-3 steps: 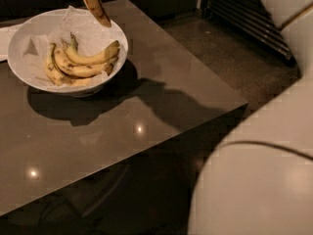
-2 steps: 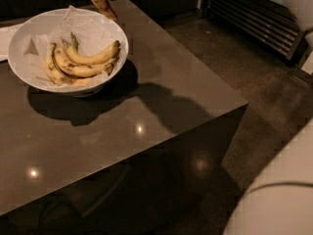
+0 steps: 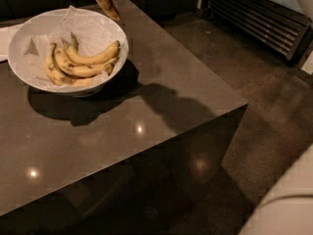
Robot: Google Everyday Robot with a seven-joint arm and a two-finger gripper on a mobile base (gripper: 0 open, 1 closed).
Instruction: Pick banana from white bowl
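Observation:
The banana [image 3: 105, 0], long, yellow and brown-streaked, hangs in the air above the far rim of the white bowl [image 3: 123, 45], with its upper end cut off by the top edge of the view. The gripper is out of view above that edge, so its hold on the banana does not show. The bowl stands on the far left of the dark table [image 3: 161, 92] and is lined with crinkled white paper. A bunch of shorter yellow bananas [image 3: 80, 65] lies in it.
The table's right edge and front corner drop to a dark floor [image 3: 274, 121]. A black slatted grille [image 3: 259, 18] runs along the back right. A pale part of the robot's body [image 3: 288, 204] fills the bottom right corner. A white sheet [image 3: 5, 40] lies left of the bowl.
The banana has risen a little higher above the bowl's far rim. The pale robot body has drawn back toward the bottom right, uncovering more floor.

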